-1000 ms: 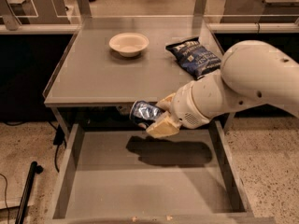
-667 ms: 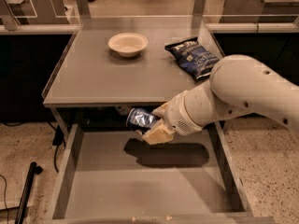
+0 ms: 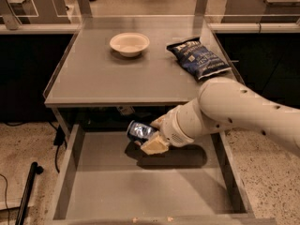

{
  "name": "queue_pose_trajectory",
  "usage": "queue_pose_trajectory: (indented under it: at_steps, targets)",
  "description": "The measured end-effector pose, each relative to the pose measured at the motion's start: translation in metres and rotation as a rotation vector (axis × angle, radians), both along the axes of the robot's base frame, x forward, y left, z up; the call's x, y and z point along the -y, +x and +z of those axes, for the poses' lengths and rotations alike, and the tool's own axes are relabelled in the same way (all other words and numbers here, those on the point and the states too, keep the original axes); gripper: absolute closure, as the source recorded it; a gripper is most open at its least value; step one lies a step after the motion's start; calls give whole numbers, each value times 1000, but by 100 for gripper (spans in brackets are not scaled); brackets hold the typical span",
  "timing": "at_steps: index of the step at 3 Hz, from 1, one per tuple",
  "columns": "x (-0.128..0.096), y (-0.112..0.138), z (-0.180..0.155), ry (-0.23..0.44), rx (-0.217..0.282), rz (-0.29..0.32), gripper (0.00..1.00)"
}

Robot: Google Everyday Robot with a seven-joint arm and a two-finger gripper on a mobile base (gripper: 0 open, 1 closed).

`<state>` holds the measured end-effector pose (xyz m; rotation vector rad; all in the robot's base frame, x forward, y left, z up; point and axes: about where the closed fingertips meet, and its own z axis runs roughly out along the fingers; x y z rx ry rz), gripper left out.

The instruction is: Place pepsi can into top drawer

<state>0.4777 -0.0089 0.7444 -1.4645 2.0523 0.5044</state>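
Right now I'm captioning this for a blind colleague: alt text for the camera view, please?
The gripper holds the pepsi can, tilted, over the open top drawer; on the table behind sit a bowl and a chip bag.

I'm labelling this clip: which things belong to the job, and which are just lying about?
Job: pepsi can, clamped in the gripper above the open top drawer.
Lying about: bowl and chip bag, on the table.
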Motion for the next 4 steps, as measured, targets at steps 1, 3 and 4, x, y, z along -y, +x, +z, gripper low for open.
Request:
queue_pose_trajectory:
  at_steps: [1, 3, 4]
  targets:
    - [7, 3, -38, -7, -32, -16, 100]
    - [22, 4, -99, -45, -110, -39, 100]
    - [21, 2, -114, -48, -131, -38, 100]
